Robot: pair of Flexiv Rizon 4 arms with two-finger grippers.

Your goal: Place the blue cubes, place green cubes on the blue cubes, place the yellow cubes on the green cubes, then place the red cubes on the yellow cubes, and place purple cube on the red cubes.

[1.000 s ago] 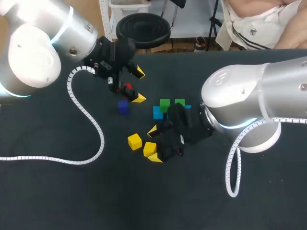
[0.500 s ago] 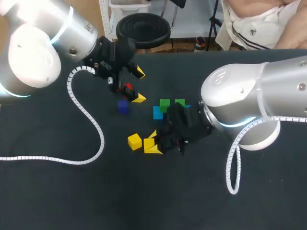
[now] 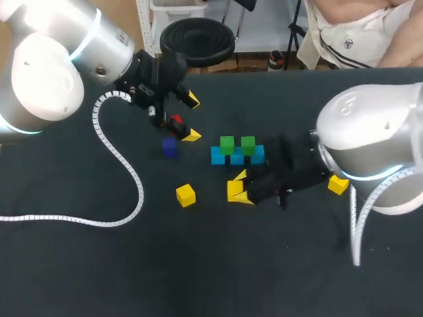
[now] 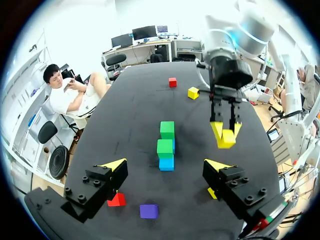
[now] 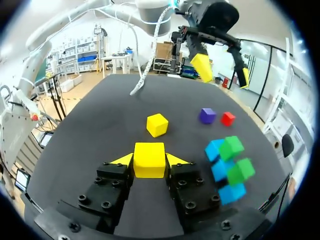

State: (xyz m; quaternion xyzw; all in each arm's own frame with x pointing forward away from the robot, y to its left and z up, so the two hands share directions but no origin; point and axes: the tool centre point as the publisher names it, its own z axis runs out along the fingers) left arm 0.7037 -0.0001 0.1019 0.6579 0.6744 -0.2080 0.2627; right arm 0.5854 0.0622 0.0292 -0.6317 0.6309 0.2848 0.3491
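A row of blue cubes (image 3: 237, 156) lies mid-table with two green cubes (image 3: 227, 144) (image 3: 248, 144) on it. My right gripper (image 3: 238, 191) is shut on a yellow cube (image 5: 149, 159) just in front of that row. Another yellow cube (image 3: 186, 195) lies loose to the left, and a third (image 3: 338, 185) lies beside my right arm. My left gripper (image 3: 191, 118) hangs open over a red cube (image 3: 176, 121), with a purple cube (image 3: 170, 146) close by. In the left wrist view, the red cube (image 4: 116, 200) and purple cube (image 4: 148, 211) lie under its fingers, and a second red cube (image 4: 172, 82) sits far off.
A white coiled cable (image 3: 122, 162) from my left arm trails across the left side of the dark table (image 3: 99, 264). My right arm's body (image 3: 370, 145) covers the table's right part.
My right gripper closed on a yellow cube and carried it right, toward the blue row. The right arm drew back, uncovering the rest of the blue row and a yellow cube. The left arm stayed still.
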